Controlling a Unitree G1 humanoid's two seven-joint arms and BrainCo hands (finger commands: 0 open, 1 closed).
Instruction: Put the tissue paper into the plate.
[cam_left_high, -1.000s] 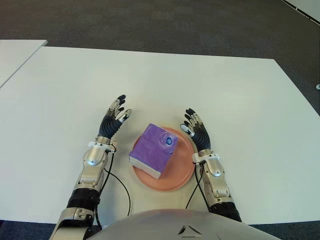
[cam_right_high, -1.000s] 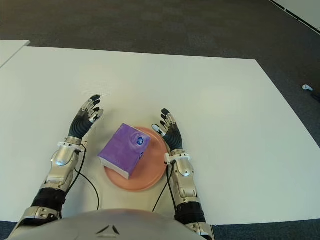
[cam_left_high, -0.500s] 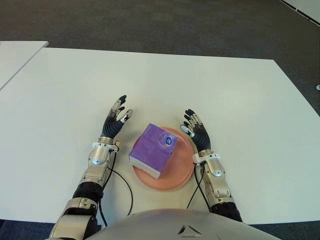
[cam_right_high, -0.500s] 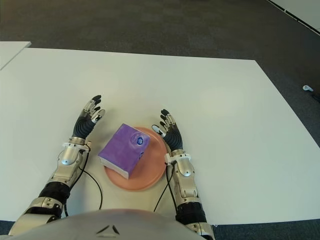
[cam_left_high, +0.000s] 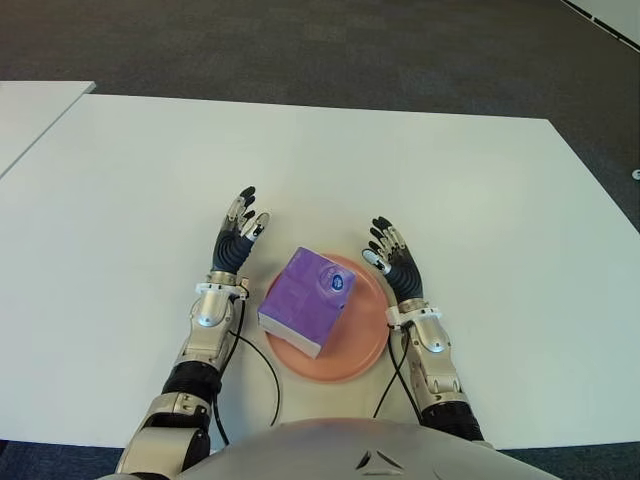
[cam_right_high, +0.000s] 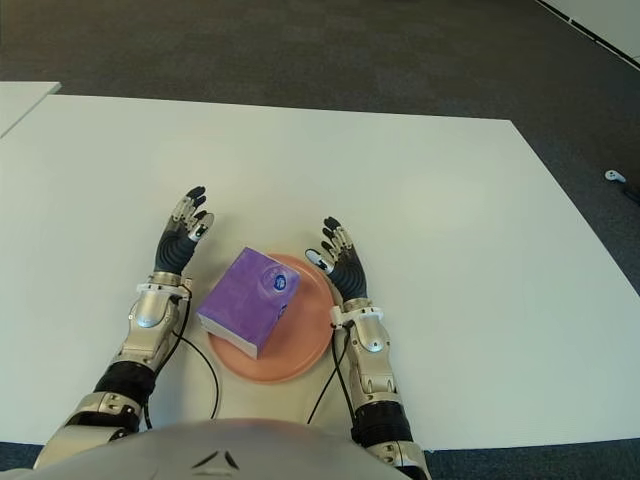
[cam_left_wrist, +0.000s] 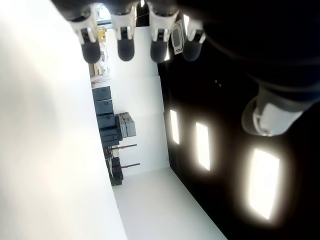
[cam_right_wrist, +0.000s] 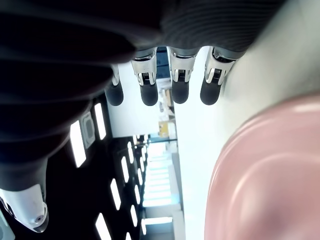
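Observation:
A purple tissue pack (cam_left_high: 307, 299) lies on the pink plate (cam_left_high: 364, 345), near the table's front edge, its left end hanging over the plate's left rim. My left hand (cam_left_high: 238, 232) is open just left of the pack, fingers straight and pointing away from me. My right hand (cam_left_high: 392, 259) is open at the plate's right rim, fingers stretched out. Neither hand touches the pack. In the right wrist view the plate's rim (cam_right_wrist: 260, 165) shows beside the spread fingers (cam_right_wrist: 179, 91).
The white table (cam_left_high: 330, 160) stretches wide behind and to both sides of the plate. A second white table (cam_left_high: 30, 105) edges in at the far left. Dark carpet (cam_left_high: 300, 45) lies beyond. Black cables (cam_left_high: 258, 365) run along my forearms near the front edge.
My left hand has drawn in to the right, closer to the tissue pack, and its forearm has swung more upright. The right hand, pack and plate have not moved.

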